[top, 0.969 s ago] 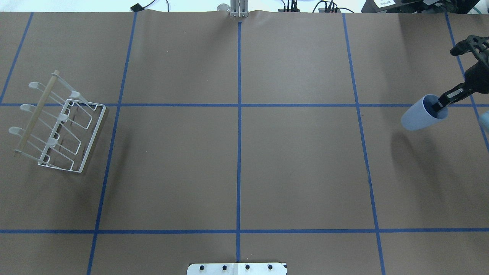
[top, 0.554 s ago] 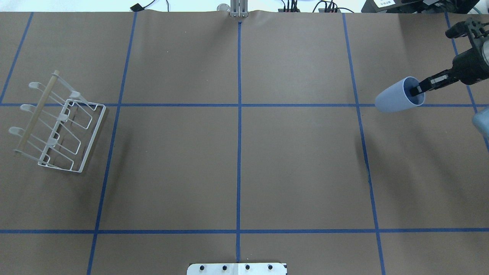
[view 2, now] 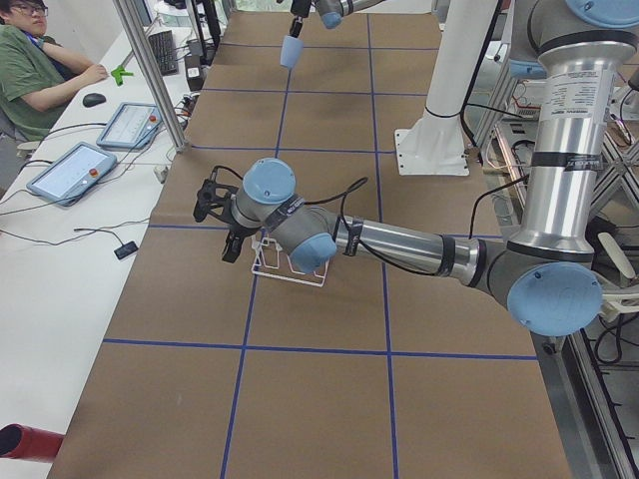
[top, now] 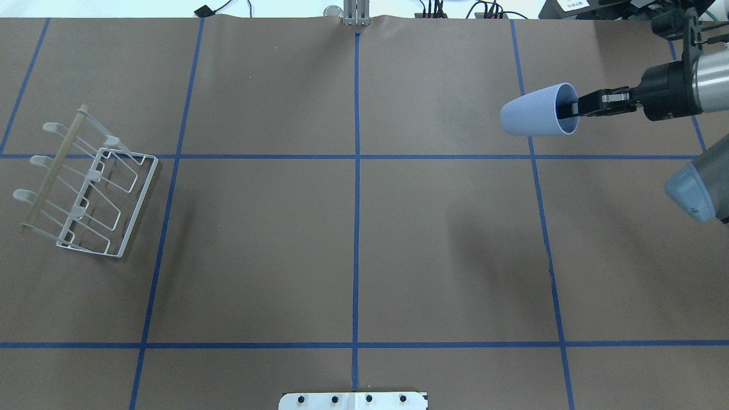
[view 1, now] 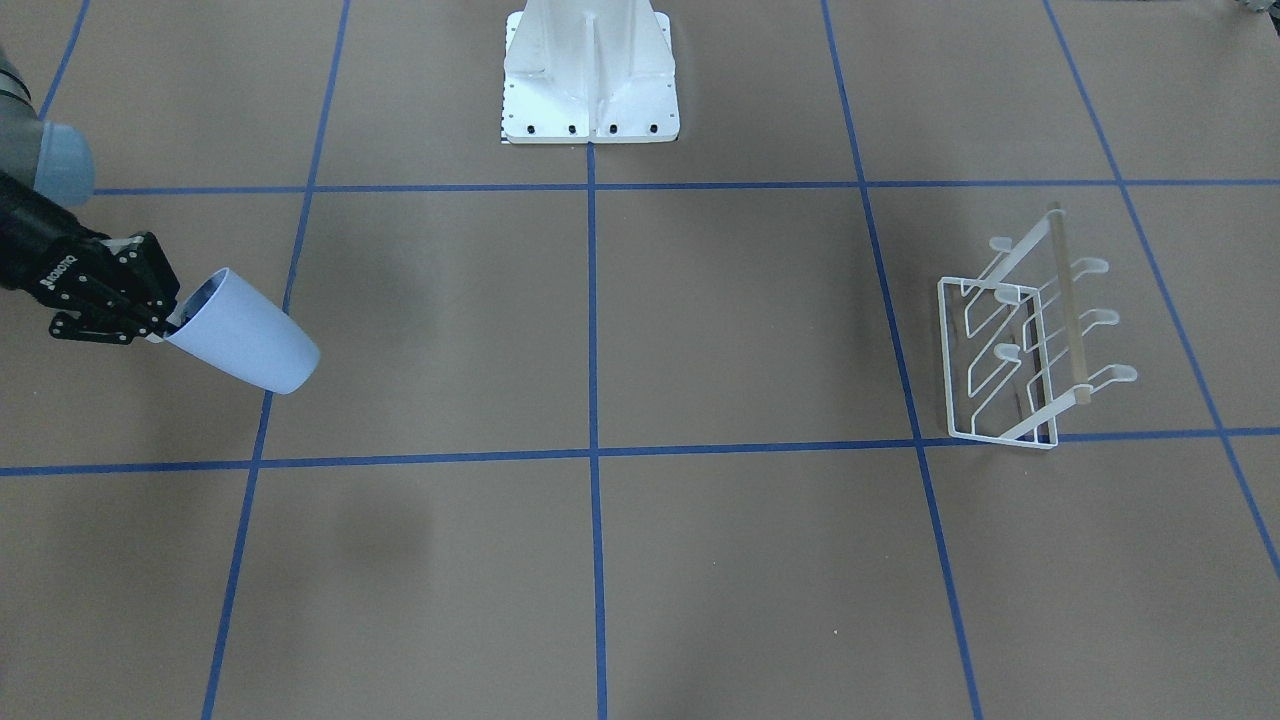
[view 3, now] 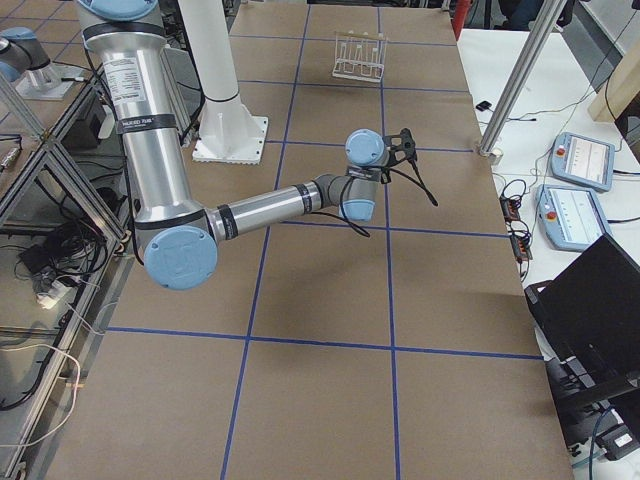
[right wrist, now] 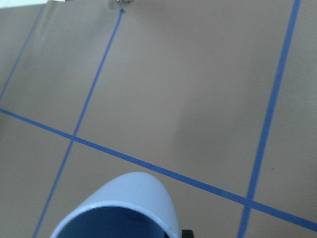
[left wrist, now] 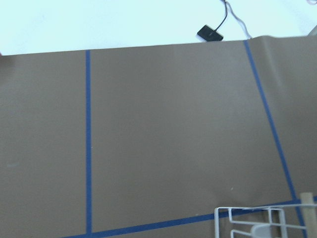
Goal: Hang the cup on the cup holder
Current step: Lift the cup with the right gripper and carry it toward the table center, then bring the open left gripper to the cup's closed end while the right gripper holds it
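My right gripper is shut on the rim of the light blue cup, with one finger inside its mouth. It holds the cup on its side above the table's far right, base toward the middle. The cup also shows in the front-facing view and in the right wrist view. The white wire cup holder stands at the far left of the table, also seen from the front. My left gripper hovers by the holder in the exterior left view only. It is open.
The white bolted robot pedestal stands at the near middle edge. Blue tape lines grid the brown table. An operator sits at a side bench with tablets. Cables lie along the table's far edge.
My right gripper has carried the cup leftward and farther from the robot. The cup has swung to lie more level. The cup holder has not moved.
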Controlling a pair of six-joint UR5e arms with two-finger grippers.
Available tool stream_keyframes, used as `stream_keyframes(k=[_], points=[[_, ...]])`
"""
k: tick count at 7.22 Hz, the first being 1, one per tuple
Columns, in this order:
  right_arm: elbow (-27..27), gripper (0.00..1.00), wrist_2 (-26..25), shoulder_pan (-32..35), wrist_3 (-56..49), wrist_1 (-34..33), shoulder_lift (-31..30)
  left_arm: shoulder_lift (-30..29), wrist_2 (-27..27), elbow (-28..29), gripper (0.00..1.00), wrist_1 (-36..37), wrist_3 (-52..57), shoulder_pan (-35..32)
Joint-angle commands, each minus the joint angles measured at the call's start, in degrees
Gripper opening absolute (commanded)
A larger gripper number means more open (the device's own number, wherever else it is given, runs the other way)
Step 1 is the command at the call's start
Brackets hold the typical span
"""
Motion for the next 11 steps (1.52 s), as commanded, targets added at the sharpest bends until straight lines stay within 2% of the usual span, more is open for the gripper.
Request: stream_keyframes(k=[1, 3, 4, 5, 6, 8, 9, 11], points=[[0.04, 0.00, -15.00, -10.69, 14.97, 17.36, 0.09, -4.60, -1.21, 0.11, 0.98, -15.33, -26.25, 6.20], [0.21, 0.00, -26.88, -20.62, 19.40, 28.10, 0.36, -11.19, -1.03, -0.15, 0.98, -26.85, -50.07, 10.43], [0.21, 0.00, -29.98, -23.63, 19.42, 29.89, 1.49, -13.92, 0.71, -0.24, 0.98, -31.09, -60.37, 12.54], [1.08, 0.00, -31.06, -25.05, 19.68, 31.13, 1.85, -15.17, 5.60, -1.20, 0.98, -35.04, -67.70, 16.30], [2.66, 0.00, -31.07, -25.33, 21.25, 31.31, 2.03, -15.18, 14.09, -3.73, 0.98, -38.04, -72.99, 21.90], [3.20, 0.00, -31.15, -25.24, 22.05, 30.62, 6.57, -17.19, 27.21, -8.48, 0.98, -38.51, -81.53, 33.16], [3.12, 0.00, -31.07, -25.33, 22.05, 30.09, 8.16, -19.81, 30.31, -8.50, 0.98, -37.99, -83.40, 36.87], [3.29, 0.00, -31.07, -25.33, 22.14, 29.91, 10.72, -21.16, 30.87, -8.41, 0.98, -37.63, -83.77, 39.97]])
